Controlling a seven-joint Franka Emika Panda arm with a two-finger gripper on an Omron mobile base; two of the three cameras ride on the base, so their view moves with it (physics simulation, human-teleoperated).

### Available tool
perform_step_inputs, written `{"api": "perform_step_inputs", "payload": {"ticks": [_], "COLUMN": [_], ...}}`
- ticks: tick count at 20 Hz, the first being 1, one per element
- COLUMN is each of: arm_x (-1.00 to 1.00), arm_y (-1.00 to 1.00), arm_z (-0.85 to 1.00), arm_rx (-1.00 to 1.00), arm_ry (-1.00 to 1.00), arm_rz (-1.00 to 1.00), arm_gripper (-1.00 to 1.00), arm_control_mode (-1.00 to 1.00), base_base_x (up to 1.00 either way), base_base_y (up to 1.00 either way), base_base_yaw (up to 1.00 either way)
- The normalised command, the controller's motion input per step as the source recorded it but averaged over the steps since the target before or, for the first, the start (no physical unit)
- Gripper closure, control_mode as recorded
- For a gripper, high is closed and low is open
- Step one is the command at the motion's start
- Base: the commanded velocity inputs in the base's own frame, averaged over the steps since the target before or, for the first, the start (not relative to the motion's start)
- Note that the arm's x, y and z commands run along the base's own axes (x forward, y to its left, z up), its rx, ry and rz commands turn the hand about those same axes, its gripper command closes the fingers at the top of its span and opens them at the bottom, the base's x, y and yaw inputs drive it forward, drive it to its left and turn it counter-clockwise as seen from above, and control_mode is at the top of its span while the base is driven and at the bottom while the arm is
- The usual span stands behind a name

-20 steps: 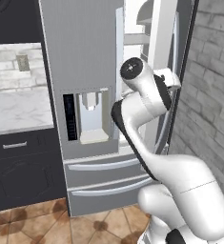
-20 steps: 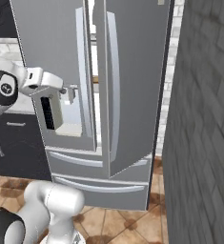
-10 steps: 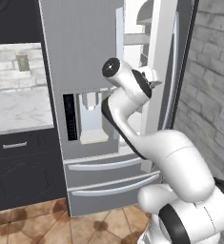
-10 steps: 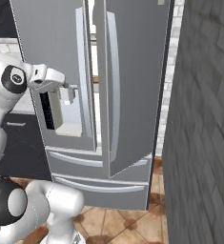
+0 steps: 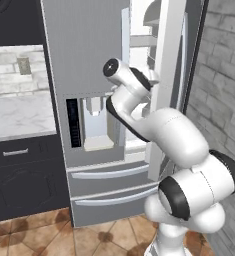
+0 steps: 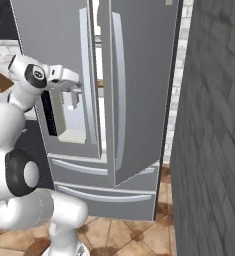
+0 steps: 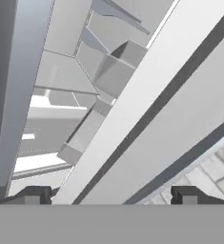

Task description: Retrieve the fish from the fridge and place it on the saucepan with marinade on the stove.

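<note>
- Since the earlier frame my arm has swung left and forward; my wrist now sits in front of the fridge (image 5: pixel 89 65) by the water dispenser (image 5: pixel 95 122), where before it stood nearer the open right door (image 5: pixel 166 85).
- The fridge's right door stands partly open; the left door is shut. White shelves (image 5: pixel 141 41) show through the gap.
- My pincer (image 7: pixel 111 194) is spread wide, its two dark fingertips (image 7: pixel 35 194) far apart, with nothing between them.
- In the hand view the edge of the right door (image 7: pixel 147 109) runs diagonally between the tips, with the fridge's white interior shelves (image 7: pixel 51 119) to its left.
- The fish is not discernible on the shelves from these angles.
- Both bottom drawers (image 6: pixel 106 190) are closed.
- A marble table (image 5: pixel 19 115) sits left of the fridge over dark cabinets (image 5: pixel 24 175).
</note>
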Motion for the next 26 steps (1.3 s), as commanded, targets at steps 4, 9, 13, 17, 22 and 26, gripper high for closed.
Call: {"api": "perform_step_inputs", "payload": {"ticks": [4,9,13,17,22,26], "arm_x": [0.84,0.57,0.35,0.23,0.16,0.03], "arm_y": [0.00,-0.33,-0.53,-0.64,-0.75,-0.87], "arm_z": [-0.13,-0.07,-0.01,-0.10,-0.21,-0.26], "arm_rx": [0.00,0.00,0.00,0.00,0.00,0.00], "arm_ry": [0.00,0.00,0.00,0.00,0.00,0.00], "arm_rz": [0.00,0.00,0.00,0.00,0.00,0.00], "arm_gripper": [-1.00,-1.00,-1.00,-1.00,-1.00,-1.00], "arm_control_mode": [-1.00,-1.00,-1.00,-1.00,-1.00,-1.00], "base_base_x": [0.00,0.00,0.00,0.00,0.00,0.00], "base_base_y": [0.00,0.00,0.00,0.00,0.00,0.00], "base_base_yaw": [0.00,0.00,0.00,0.00,0.00,0.00]}}
